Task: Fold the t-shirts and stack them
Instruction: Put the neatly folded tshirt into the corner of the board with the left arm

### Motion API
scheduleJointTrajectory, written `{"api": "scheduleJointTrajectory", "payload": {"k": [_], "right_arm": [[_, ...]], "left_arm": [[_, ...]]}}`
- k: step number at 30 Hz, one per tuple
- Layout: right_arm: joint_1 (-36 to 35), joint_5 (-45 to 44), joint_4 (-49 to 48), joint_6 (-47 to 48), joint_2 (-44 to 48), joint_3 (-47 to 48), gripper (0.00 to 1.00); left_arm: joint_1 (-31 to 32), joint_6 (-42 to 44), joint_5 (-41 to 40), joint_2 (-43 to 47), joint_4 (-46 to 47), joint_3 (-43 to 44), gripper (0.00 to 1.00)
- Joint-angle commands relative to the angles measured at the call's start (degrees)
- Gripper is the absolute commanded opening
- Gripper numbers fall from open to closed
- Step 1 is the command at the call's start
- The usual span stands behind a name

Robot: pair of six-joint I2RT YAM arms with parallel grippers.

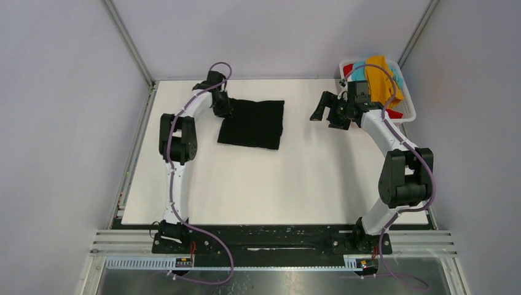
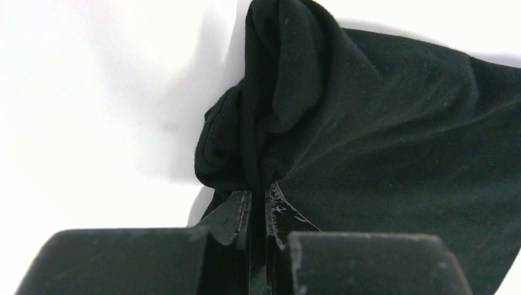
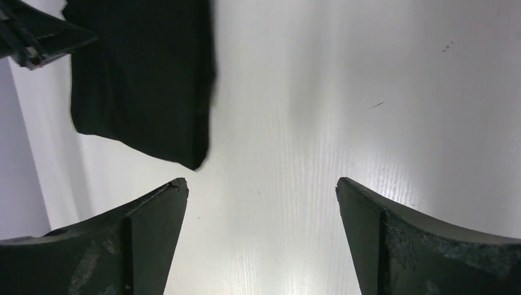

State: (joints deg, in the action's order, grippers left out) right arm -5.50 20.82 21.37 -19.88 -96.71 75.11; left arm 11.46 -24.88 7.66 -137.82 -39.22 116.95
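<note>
The left tool (image 2: 258, 195) is clamped on a bunched corner of the black t-shirt (image 1: 253, 123), which lies folded at the worktop's (image 1: 295, 184) far left, probably to tug it square. The right tool (image 3: 261, 190) hangs wide apart and empty, near the basket (image 1: 407, 114) of coloured tees (image 1: 381, 80).

I've got a plain black t-shirt (image 1: 252, 123) left of centre, no print on it. The counter (image 1: 307, 178) reads flat white. Upper right, the white basket (image 1: 410, 114) shows a mustard-orange tee (image 1: 381, 83), a teal-blue tee (image 1: 358, 74) and a sliver of a red tee (image 1: 348, 69).
</note>
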Motion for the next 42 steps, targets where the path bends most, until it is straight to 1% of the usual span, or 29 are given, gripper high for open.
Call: {"api": "scheduleJointTrajectory", "payload": {"k": [1,5,8,11,12,14,17,20,21,25,30,31,32,33,36,37,38,39,40,42], "right_arm": [[-0.1,-3.9,1.2,2.2,3.9,-0.4,0.99],[0.0,-6.4,2.0,3.2,5.0,-0.9,0.99],[0.0,-7.5,2.4,3.6,5.6,-0.9,0.99],[0.0,-7.8,2.4,3.9,5.9,-0.9,1.00],[0.0,-8.0,2.4,3.9,6.0,-0.9,0.99],[0.0,-8.2,2.3,3.8,6.0,-0.6,1.00],[0.0,-8.1,2.3,3.6,6.3,-0.3,0.99],[-0.1,-8.6,2.3,3.6,7.1,-0.7,1.00],[0.0,-8.9,2.4,3.7,7.3,-1.0,1.00],[0.0,-10.4,3.7,4.5,8.7,-1.7,0.99],[0.0,-11.9,4.1,4.8,10.0,-3.0,0.99],[0.0,-12.0,4.2,4.8,10.1,-3.2,0.99],[0.0,-12.0,4.2,4.8,10.3,-3.4,0.99],[0.0,-12.2,4.3,4.7,10.5,-3.7,0.99],[-0.1,-13.5,4.9,4.6,11.2,-3.7,1.00],[0.0,-14.0,4.9,4.5,11.5,-3.8,0.99],[0.0,-15.3,4.9,4.3,11.8,-4.0,0.99],[0.0,-16.3,4.8,3.8,12.2,-4.4,0.99],[0.0,-17.4,4.3,3.3,12.5,-4.9,0.99],[0.3,-18.9,2.5,2.1,13.3,-6.7,1.00]], "left_arm": [[-6.9,5.7,-10.0,4.1,-1.8,0.6,0.00],[-13.1,9.2,-14.4,2.3,-4.0,6.0,0.00],[-16.9,12.1,-14.0,-0.1,-4.3,11.7,0.00],[-18.2,17.2,-17.0,-2.6,-2.7,15.5,0.00],[-18.3,17.8,-17.7,-3.8,-3.5,18.1,0.00],[-18.5,18.5,-15.1,-5.8,-3.5,22.2,0.00],[-18.2,18.0,-18.1,-5.1,1.4,21.5,0.00],[-18.0,19.6,-25.1,-2.8,9.1,16.5,0.01],[-18.0,20.3,-27.1,-2.8,10.4,16.2,0.01],[-18.0,22.6,-34.7,-5.2,11.4,18.9,0.02],[-18.4,21.2,-37.4,-5.8,13.8,18.5,0.09],[-18.4,20.7,-38.0,-5.8,14.4,18.5,0.15],[-18.4,20.5,-38.5,-5.8,15.0,18.5,0.24],[-18.3,20.4,-38.9,-5.8,15.4,18.6,0.37],[-18.1,19.6,-41.4,-5.2,15.7,18.6,0.39],[-18.0,19.4,-42.1,-4.7,15.2,18.4,0.45],[-17.7,18.8,-42.7,-3.8,14.0,18.6,0.59],[-17.4,17.5,-42.9,-2.3,12.7,18.7,0.88],[-16.9,16.9,-42.2,-0.6,11.9,17.9,0.98],[-15.9,15.0,-39.4,4.2,12.5,14.0,0.99]]}}
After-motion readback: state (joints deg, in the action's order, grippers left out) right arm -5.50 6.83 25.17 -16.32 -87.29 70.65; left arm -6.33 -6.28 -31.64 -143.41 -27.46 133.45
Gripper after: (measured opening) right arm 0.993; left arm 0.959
